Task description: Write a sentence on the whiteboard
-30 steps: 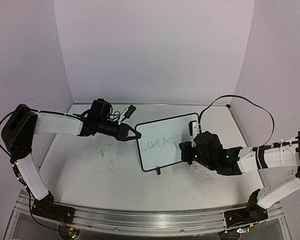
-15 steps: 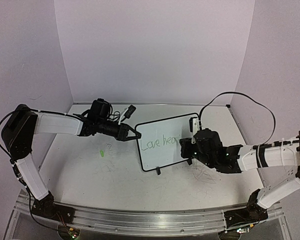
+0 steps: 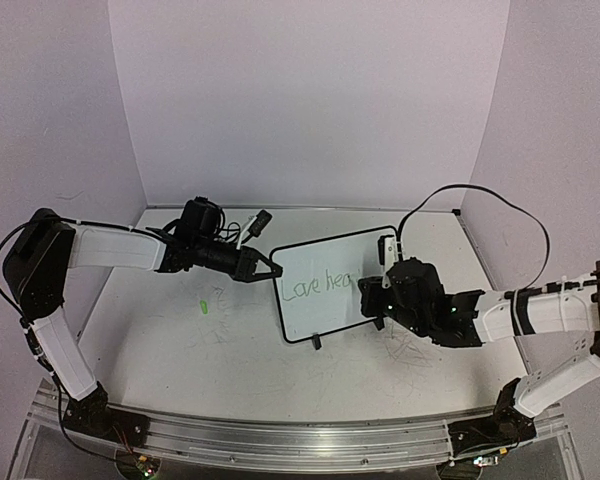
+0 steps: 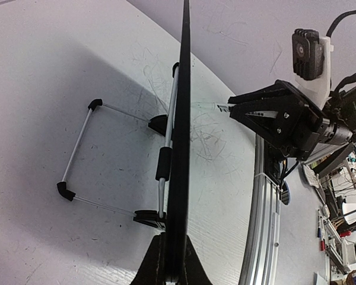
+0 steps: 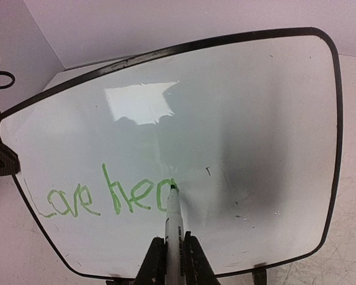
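The whiteboard [image 3: 325, 285] stands tilted on the table, its black frame propped on a wire stand [image 4: 83, 151]. Green writing [image 5: 104, 199] on it reads "Love hea". My left gripper [image 3: 267, 270] is shut on the board's left edge; in the left wrist view [image 4: 169, 264] the board [image 4: 181, 148] shows edge-on between the jaws. My right gripper [image 5: 173, 252] is shut on a white marker [image 5: 172, 225] with its green tip touching the board [image 5: 237, 119] at the end of the writing. In the top view the right gripper [image 3: 372, 295] is at the board's right part.
The white tabletop [image 3: 180, 340] has faint scribbles and a green mark [image 3: 204, 306]. White walls enclose the back and sides. An aluminium rail [image 3: 280, 440] runs along the near edge. A black cable [image 3: 480, 200] loops above the right arm.
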`<state>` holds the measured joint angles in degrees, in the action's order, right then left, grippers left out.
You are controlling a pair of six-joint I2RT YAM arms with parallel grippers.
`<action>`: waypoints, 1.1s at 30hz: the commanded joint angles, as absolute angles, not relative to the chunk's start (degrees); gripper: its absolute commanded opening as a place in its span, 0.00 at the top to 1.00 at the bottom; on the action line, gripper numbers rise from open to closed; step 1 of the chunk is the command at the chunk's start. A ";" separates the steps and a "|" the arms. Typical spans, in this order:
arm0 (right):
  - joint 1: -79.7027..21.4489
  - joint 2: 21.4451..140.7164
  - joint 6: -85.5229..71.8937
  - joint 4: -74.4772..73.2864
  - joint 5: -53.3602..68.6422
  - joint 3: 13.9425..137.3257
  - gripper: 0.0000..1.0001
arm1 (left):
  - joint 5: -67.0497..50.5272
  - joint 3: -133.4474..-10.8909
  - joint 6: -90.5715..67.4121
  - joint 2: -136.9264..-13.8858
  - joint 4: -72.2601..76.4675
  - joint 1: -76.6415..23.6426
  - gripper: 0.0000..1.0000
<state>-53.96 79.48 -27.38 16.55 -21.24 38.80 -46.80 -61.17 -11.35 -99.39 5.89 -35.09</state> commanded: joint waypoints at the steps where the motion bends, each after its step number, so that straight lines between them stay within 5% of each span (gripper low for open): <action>1: -54.36 78.61 -29.04 16.37 -20.26 36.65 1.00 | -48.28 -63.13 -11.09 -97.76 3.93 -35.24 1.00; 33: -52.57 78.61 -24.49 16.79 -24.45 43.32 1.00 | -48.20 -62.93 -11.07 -97.08 3.93 -35.24 1.00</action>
<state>-53.09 77.69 -25.27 15.48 -22.36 41.32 -46.85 -61.17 -11.35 -99.39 5.87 -35.09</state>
